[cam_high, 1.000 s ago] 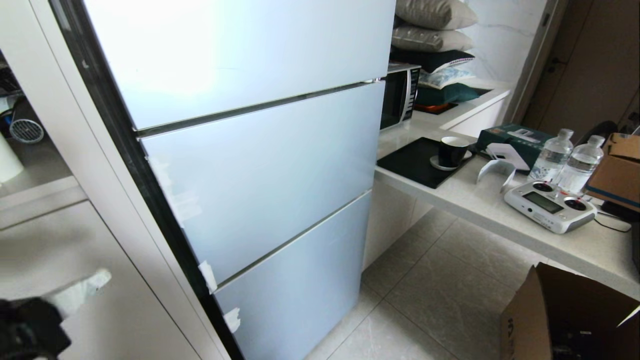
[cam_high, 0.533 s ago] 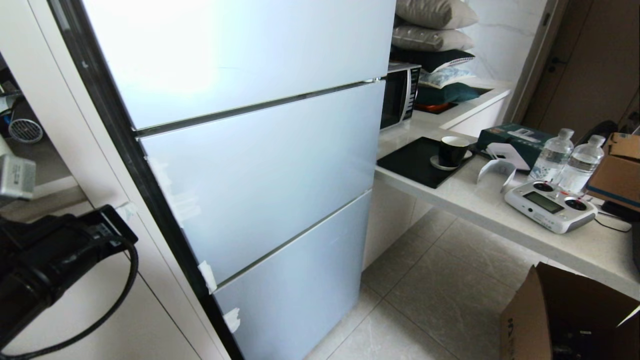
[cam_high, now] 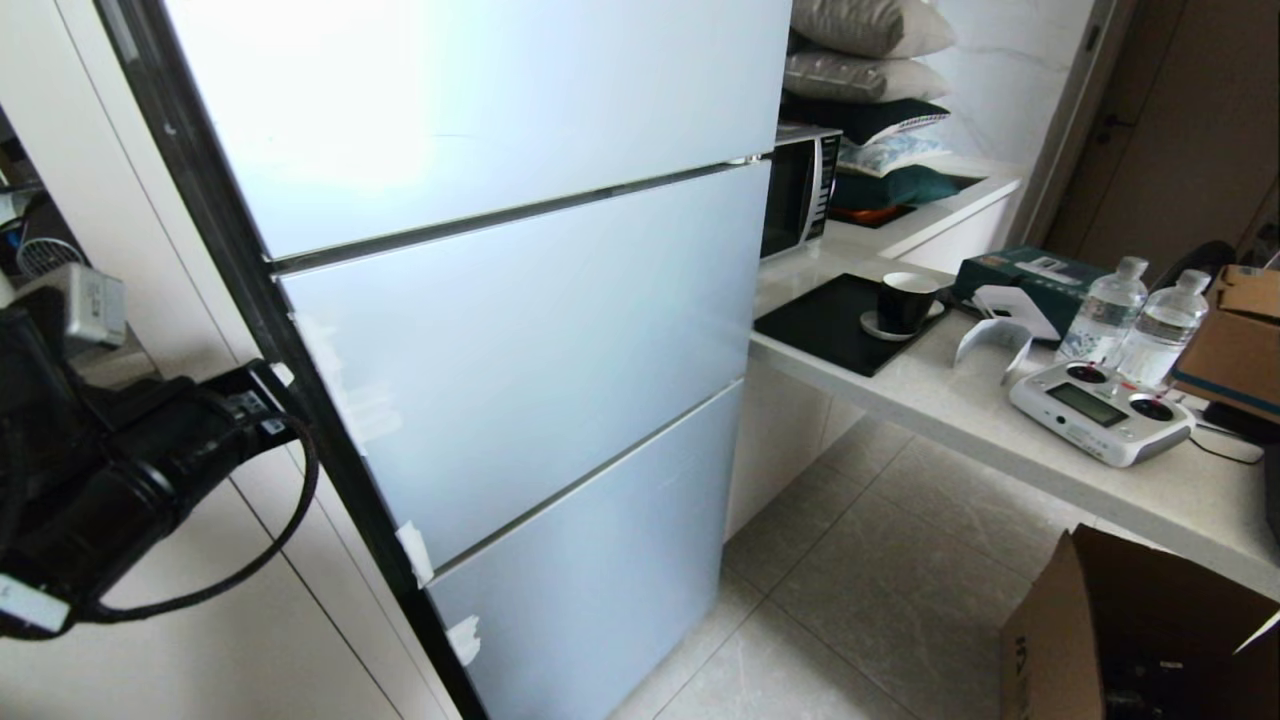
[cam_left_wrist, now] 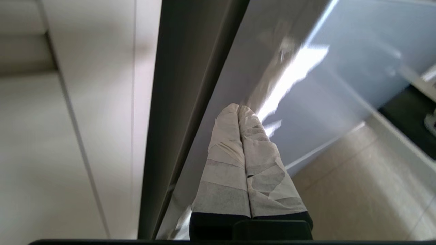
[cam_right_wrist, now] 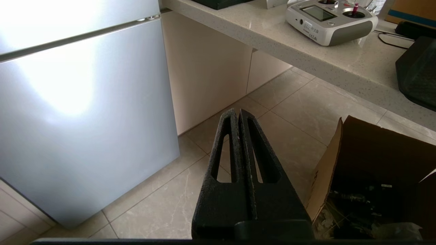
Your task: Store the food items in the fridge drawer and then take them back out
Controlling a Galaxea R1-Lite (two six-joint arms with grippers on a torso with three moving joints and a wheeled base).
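Close by, left claw, fridge edge.

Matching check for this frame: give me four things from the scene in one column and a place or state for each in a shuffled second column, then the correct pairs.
Things:
1. left gripper
2. right gripper
3. black cup
4. cardboard box

Places or states:
A. on the floor, flaps open
B. tape-wrapped fingers shut, at the fridge's dark left edge
C. on a saucer on the counter
D. bare black fingers shut, over the floor tiles

Pairs: 1-B, 2-D, 3-C, 4-A
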